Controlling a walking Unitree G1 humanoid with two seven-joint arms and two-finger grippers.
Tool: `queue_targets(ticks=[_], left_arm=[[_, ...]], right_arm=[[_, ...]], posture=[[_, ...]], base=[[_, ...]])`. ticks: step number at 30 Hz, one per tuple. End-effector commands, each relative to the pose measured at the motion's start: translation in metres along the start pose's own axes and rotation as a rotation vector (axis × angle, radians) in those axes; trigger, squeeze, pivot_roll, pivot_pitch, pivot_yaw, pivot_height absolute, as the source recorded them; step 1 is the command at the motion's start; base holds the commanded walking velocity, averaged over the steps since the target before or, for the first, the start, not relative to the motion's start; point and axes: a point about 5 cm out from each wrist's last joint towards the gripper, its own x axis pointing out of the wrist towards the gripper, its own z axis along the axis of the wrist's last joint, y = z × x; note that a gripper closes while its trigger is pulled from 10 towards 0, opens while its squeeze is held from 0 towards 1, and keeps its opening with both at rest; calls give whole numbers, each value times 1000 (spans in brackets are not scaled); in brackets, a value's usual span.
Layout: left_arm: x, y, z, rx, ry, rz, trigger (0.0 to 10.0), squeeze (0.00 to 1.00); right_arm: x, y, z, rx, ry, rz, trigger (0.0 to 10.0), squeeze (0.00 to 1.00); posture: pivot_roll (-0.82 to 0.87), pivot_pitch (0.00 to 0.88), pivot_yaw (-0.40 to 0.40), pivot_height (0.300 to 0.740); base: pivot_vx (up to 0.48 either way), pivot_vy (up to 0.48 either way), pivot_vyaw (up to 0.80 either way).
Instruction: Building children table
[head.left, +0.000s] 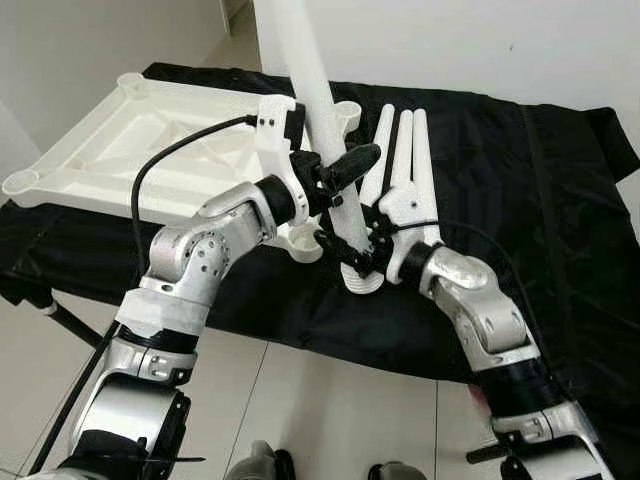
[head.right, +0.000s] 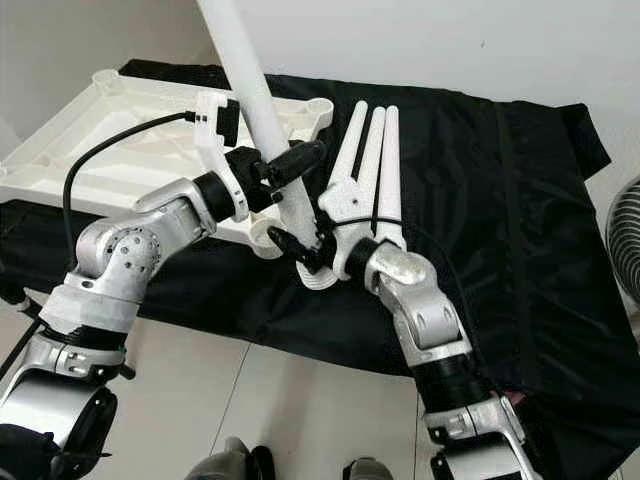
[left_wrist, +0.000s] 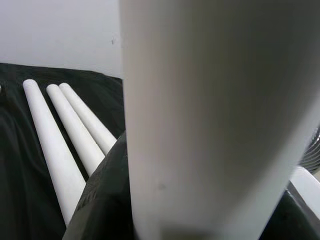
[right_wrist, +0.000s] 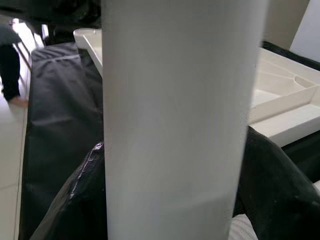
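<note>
Holding the white table leg (head.left: 322, 120) near upright takes both arms, so note how each grips it. Your left gripper (head.left: 335, 180) clamps the leg partway up its shaft, fingers closed around it, which steadies the long upper length against tipping. Your right gripper (head.left: 358, 255) closes its fingers on the leg low down, just above the ribbed threaded end (head.left: 362, 280), where you can best steer that end.

That end hangs at the front edge of the black-draped surface (head.left: 520, 200), just beside the tabletop's nearest corner socket (head.left: 303, 243) and apart from it. The tabletop (head.left: 150, 140) lies upside down, ribbed underside up, so the sockets face upward to receive legs.

Three spare legs (head.left: 402, 150) lie side by side on the cloth behind the right gripper, within reach for later steps.

Judge the present step as alignment: the leg is tilted, its top leaning away toward the wall, so it likely needs straightening over the socket before seating.
</note>
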Motion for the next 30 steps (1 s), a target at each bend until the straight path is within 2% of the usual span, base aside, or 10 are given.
queue_targets(ticks=[1, 15, 18, 19, 22, 23, 24, 26, 27, 30], left_arm=[[4, -12, -3, 6, 23, -129, 10000, 0], [7, -16, -4, 21, 18, -138, 10000, 0], [7, -16, -4, 21, 17, -138, 10000, 0], [7, -15, -4, 21, 16, -135, 10000, 0], [7, -15, -4, 22, 16, -134, 10000, 0], [7, -15, -3, 23, 15, -133, 10000, 0], [7, -14, -3, 26, 15, -132, 10000, 0], [7, -14, -2, 28, 15, -131, 10000, 0], [7, -14, -2, 30, 15, -131, 10000, 0], [6, -14, -2, 35, 17, -130, 10000, 0]], right_arm=[[2, -1, 7, -26, 28, 2, 10000, 0], [4, 0, 5, -29, 175, 44, 9373, 0], [4, -1, 5, -33, 180, 34, 8314, 0], [4, -1, 4, -34, 180, 34, 6353, 0], [4, 0, 3, -36, 180, 33, 6392, 0], [4, 0, 3, -34, 183, 34, 4745, 0], [3, 0, 2, -28, 186, 34, 1647, 0], [3, 0, 2, -24, 187, 33, 1647, 0], [3, -1, 1, -20, 190, 29, 0, 0], [3, -1, 1, -18, 191, 26, 0, 0]], posture=[[-131, 92, 88, 740], [-135, 81, 78, 740], [-135, 81, 78, 740], [-135, 81, 78, 740], [-135, 81, 78, 740], [-128, 84, 76, 740], [-128, 84, 76, 740], [-129, 85, 79, 740], [-129, 85, 79, 740], [-130, 85, 81, 740]], base=[[0, 0, 0], [0, 0, 0], [0, 0, 0], [0, 0, 0], [0, 0, 0], [0, 0, 0], [0, 0, 0], [0, 0, 0], [0, 0, 0], [0, 0, 0]])
